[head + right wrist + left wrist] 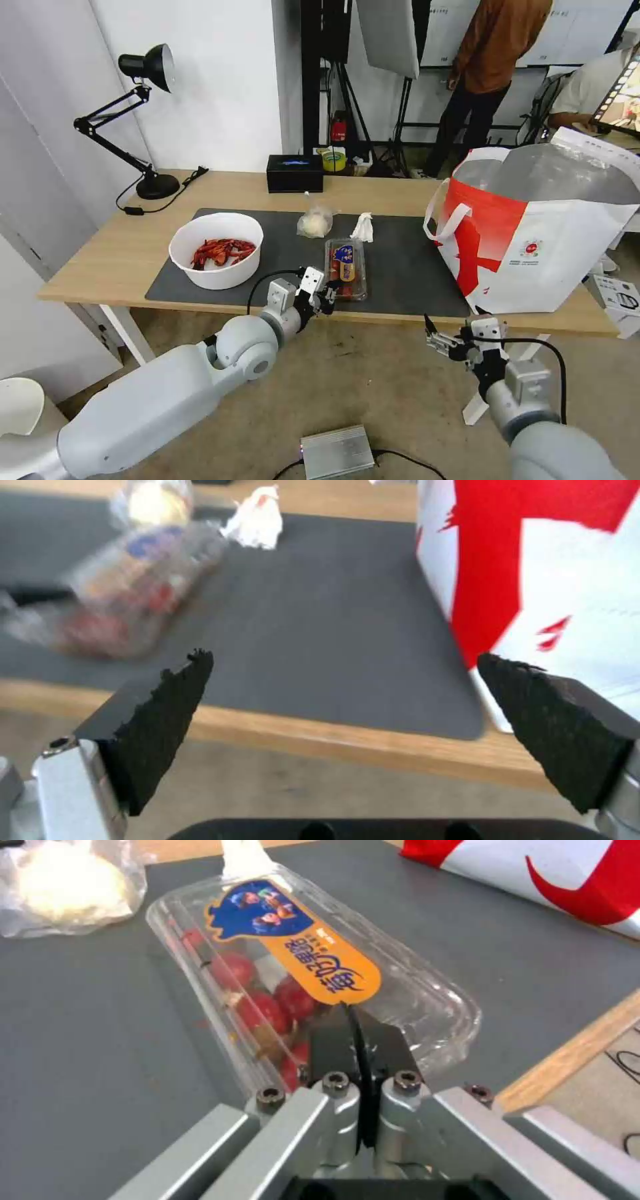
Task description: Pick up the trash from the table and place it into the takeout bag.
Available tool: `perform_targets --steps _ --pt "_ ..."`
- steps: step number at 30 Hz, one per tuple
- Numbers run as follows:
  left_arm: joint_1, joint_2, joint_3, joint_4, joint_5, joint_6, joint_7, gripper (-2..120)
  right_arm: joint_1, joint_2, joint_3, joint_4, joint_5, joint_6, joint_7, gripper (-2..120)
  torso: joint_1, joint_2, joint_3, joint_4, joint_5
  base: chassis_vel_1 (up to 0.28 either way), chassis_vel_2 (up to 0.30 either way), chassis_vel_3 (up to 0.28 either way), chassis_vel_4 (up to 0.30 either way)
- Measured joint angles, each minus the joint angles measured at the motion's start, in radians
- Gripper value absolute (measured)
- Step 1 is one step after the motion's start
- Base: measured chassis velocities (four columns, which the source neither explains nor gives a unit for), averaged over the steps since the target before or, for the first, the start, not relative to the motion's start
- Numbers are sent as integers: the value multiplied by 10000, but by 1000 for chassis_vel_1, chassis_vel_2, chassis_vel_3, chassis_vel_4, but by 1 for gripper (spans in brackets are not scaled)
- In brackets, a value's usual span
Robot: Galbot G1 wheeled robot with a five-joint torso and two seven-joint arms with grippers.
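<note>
At the near edge of the worktop (127,253), the left hand (326,297) has its fingers pressed together on the near end of the clamshell (345,268), over its lid; in the left wrist view the black pads (333,1045) meet with only a thin sliver between them, right under the tip of the clamshell's orange label. Red bits show through the clear lid just ahead of that hand. Beyond the clamshell, farther from the left hand, lie the knotted bag (315,223) and the tissue (363,227), close together but apart, all on the dark mat (407,267). To the left hand's left sits the bowl (216,249) of red shells, well apart from the clamshell. The right hand (440,343) hangs in front of the worktop's edge, fingers spread wide and holding nothing. Just ahead of it and to its right stands the takeout bag (533,247), upright with its mouth open, resting partly on the mat's right end.
</note>
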Motion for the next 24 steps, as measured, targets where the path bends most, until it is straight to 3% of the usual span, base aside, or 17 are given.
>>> perform_targets --steps 12,24 --pt "-697 -362 739 283 -229 -67 -106 0 782 -152 784 329 4559 406 470 100 -1 0 0 -3 1 0 0 0 0" --pt "-638 -97 543 300 -282 -79 -187 0 1678 -232 619 46 5688 436 488 100 0 0 0 -2 0 0 0 0 0"
